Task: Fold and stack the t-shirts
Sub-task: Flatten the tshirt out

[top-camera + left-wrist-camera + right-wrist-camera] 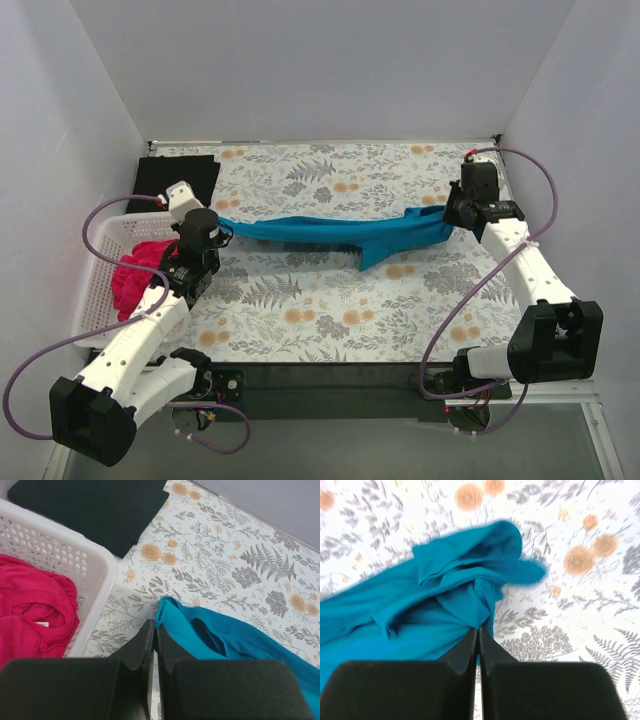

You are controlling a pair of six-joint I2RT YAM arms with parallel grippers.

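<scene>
Teal-blue cloth t-shirt (335, 232): a bunched band drawn across the middle of the floral-patterned table covering (330, 320). Its long axis runs left to right, and one loose flap droops toward the near side, right of centre.

Left gripper (224, 230): fingers together, pinched on the left end of the band (in the left wrist view the cloth's corner meets the fingertips from the right).

Right gripper (448, 215): fingers together, clamped on a wad of folds at the right end. The rest of the garment trails away to the left.

Governing relation: the garment lies between the two pincers, one at each end of its long axis, so neither arm is the nearer. By judgement, any spreading or laying down calls for both arms to move in step.

Black cloth t-shirt (178, 180): a flat folded rectangle in the far left corner, just beyond the basket.

Magenta-pink cloth t-shirt (135, 275): crumpled inside the white plastic mesh basket (95, 250) at the left edge.

Stage (a judgement): one shirt folded, one in hand and not yet flat, one waiting.

Risk: which parts of the garment are gripped cannot be told, and bunched holds may leave it twisted when it is laid down.
</scene>
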